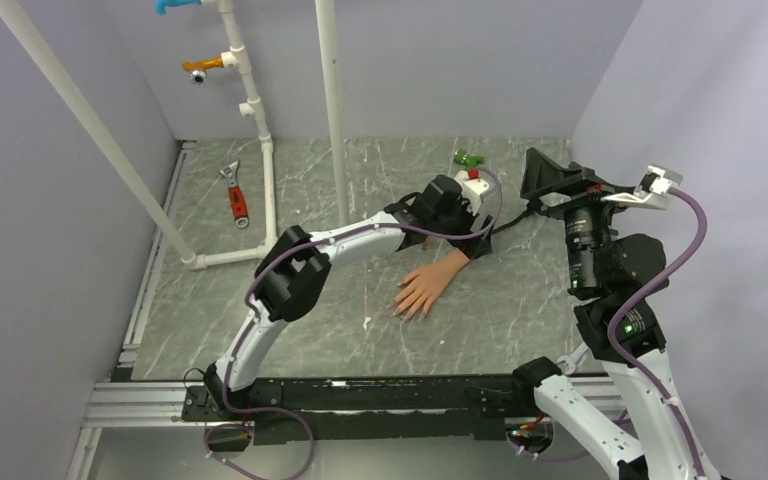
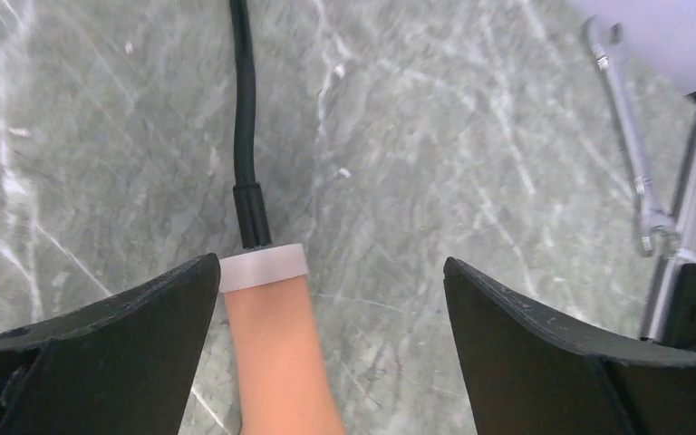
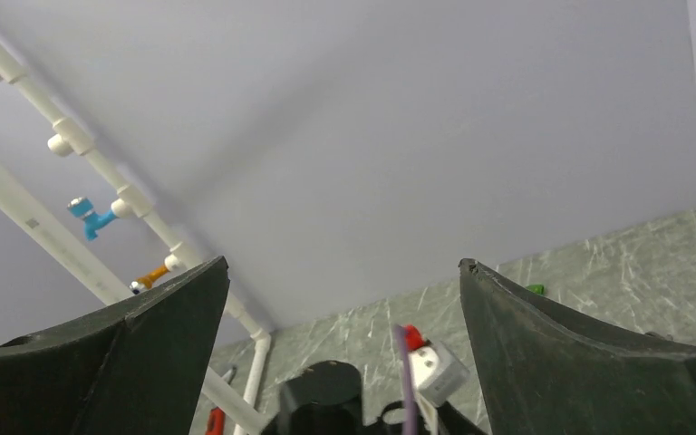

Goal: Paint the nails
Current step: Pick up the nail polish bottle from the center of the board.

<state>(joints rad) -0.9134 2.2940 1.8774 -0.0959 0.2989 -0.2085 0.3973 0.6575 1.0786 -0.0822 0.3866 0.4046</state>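
Smooth, matt lavender walls (image 1: 460, 60) close in three sides of the grey-green tabletop (image 1: 360, 330), a marble-look slab veined with white. A frame of round white plastic pipes (image 1: 260, 150) stands from 10 to 12 o'clock, with a blue valve and an orange valve high on it.

The white-and-black left arm reaches to the middle. Its left gripper (image 2: 331, 272) has its black wedge-shaped jaws wide apart, at the wrist stub of the peach, flesh-coloured mannequin hand (image 1: 428, 285). In the wrist view the stub shows close beside one finger; whether it touches I cannot tell. The hand lies flat at the centre of the tabletop, fingers spread toward 7 o'clock. A white collar (image 2: 263, 267) and a black cable (image 2: 246, 118) leave its wrist toward 1 o'clock.

The right gripper (image 3: 344, 267) is raised at 2 o'clock, aimed at the back wall, jaws wide apart and empty.

A red-handled metal wrench (image 1: 235, 197) lies at 10 o'clock. A white box with a red button (image 1: 475, 185) sits on the left gripper, and a small green piece (image 1: 468, 158) lies at 12 o'clock, too small to identify.

The nails (image 1: 405, 310) sit at the fingertips, too tiny to make out.
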